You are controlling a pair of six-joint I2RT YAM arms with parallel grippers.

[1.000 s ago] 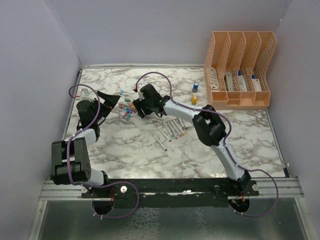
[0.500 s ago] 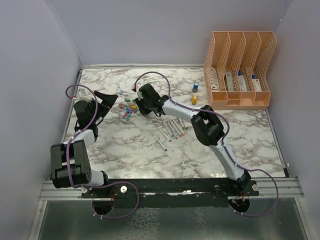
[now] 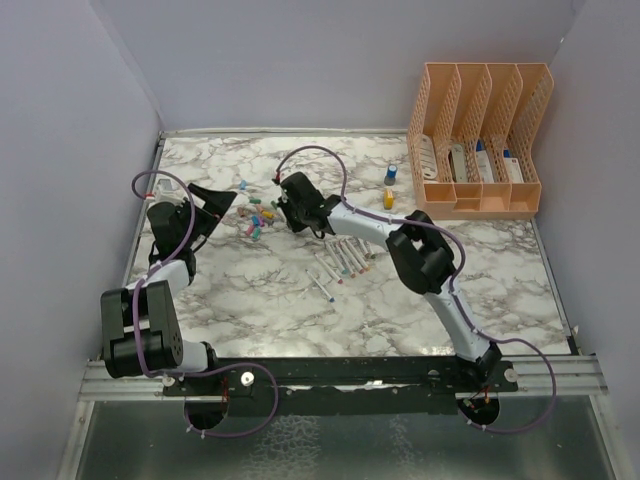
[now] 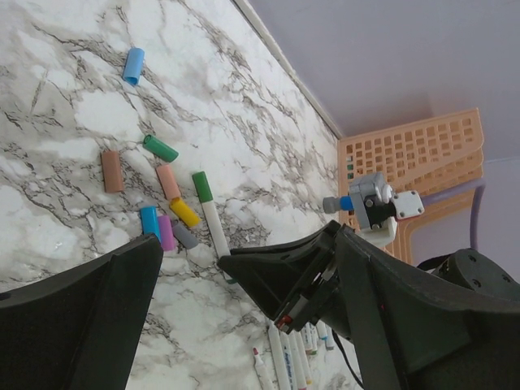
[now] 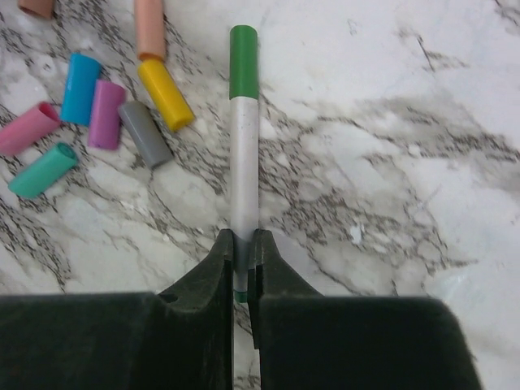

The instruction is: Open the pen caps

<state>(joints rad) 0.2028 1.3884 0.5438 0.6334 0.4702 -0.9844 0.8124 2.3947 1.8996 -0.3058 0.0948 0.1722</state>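
Observation:
A white pen [image 5: 244, 162] with a green cap [image 5: 243, 61] lies on the marble table, and my right gripper [image 5: 242, 240] is shut on its barrel at the end away from the cap. Loose pen caps lie left of it: yellow [image 5: 166, 93], grey [image 5: 145, 133], purple [image 5: 106, 114], blue [image 5: 80, 88], pink [image 5: 28, 128] and teal [image 5: 43, 170]. In the top view the right gripper [image 3: 283, 212] sits beside this cap cluster [image 3: 258, 218]. My left gripper [image 3: 212, 208] is open at the left of the cluster, holding nothing. In the left wrist view, the capped pen [image 4: 213, 219] lies ahead of it.
A row of several white pens [image 3: 343, 260] lies near the table's middle. An orange file organizer [image 3: 480, 140] stands at the back right, with a yellow block [image 3: 388, 198] and a blue cylinder [image 3: 391, 174] to its left. One blue cap [image 4: 133, 65] lies apart from the cluster.
My right gripper's jaws have closed onto the white pen's barrel. The left gripper has stayed open and shifted only slightly.

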